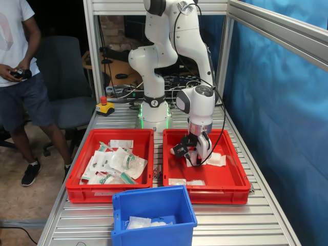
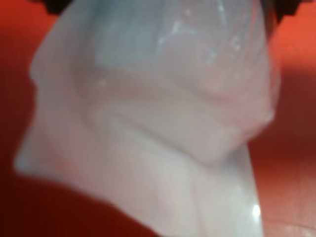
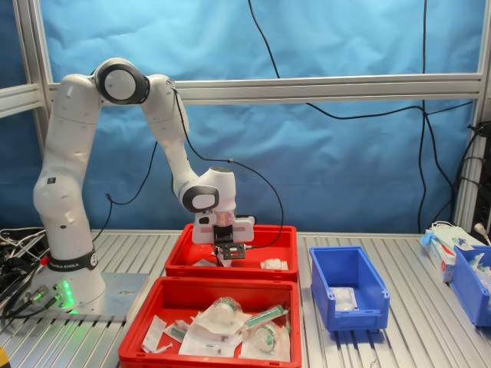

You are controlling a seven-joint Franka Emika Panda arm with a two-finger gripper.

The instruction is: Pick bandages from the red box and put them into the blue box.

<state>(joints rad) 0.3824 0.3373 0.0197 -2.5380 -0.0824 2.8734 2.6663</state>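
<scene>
The red box (image 1: 205,193) (image 3: 261,228) holds a few white bandages. My gripper (image 1: 196,157) (image 3: 225,259) is down inside it, closing on one bandage (image 1: 215,160). In the wrist view that bandage (image 2: 158,118) is crumpled, blurred and fills the picture, with dark fingertips (image 2: 52,5) at its edge. Another bandage (image 1: 185,182) (image 3: 272,264) lies flat in the same red box. The blue box (image 1: 154,228) (image 3: 349,318) stands apart from the red box, at the table's front in the first exterior view, with white packets (image 1: 141,222) (image 3: 344,297) on its floor.
A second red tray (image 1: 110,193) (image 3: 222,282) heaped with green-printed pouches sits beside the red box. A yellow emergency stop (image 1: 104,106) stands by the robot base. A person (image 1: 20,77) stands at the first exterior view's left. Another blue bin (image 3: 472,284) is at the second exterior view's right.
</scene>
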